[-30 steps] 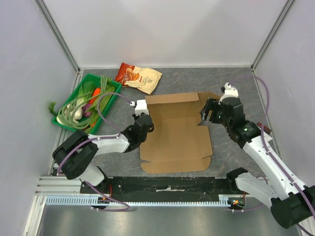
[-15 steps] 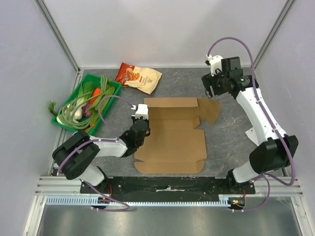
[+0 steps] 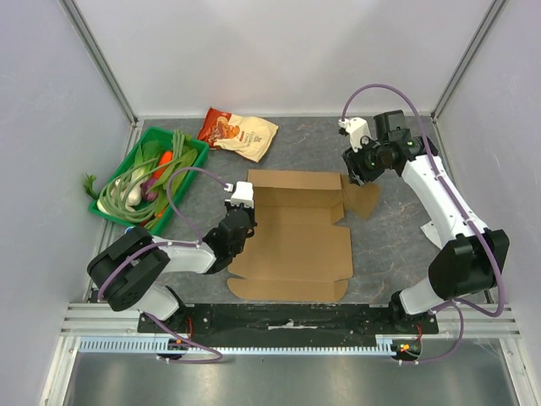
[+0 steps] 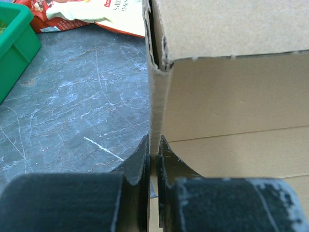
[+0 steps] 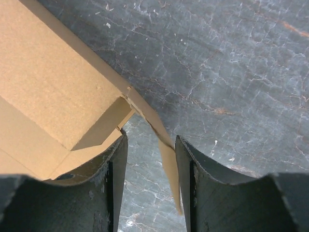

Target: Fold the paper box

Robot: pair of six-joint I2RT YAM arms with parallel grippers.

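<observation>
**Paper box [image 3: 296, 241] pinched at left edge, flap bracketed at right**

Brown corrugated cardboard is seen lying mostly flat at the middle of the grey table [image 3: 397, 237], between the two arms, with its creases and tabs exposed. The box's left side panel is raised upright, and its edge is clamped between the pressed-together fingers of the left gripper [image 4: 153, 151], as shown in the left wrist view. From above, that gripper [image 3: 239, 222] is seen low at the sheet's left margin.

At the far right corner, the right gripper [image 3: 359, 169] is held over the box's side flap [image 3: 363, 196]. In the right wrist view its jaws are spread, and the thin edge of the flap [image 5: 166, 154] is caught in the gap between them, closer to the right-hand finger; contact with either finger cannot be made out.

A green tray [image 3: 199, 152] filled with vegetables is set at the table's left edge, well apart from the box. A cream-and-red snack bag [image 3: 239, 133] is laid near the back wall, just beyond the tray.
</observation>
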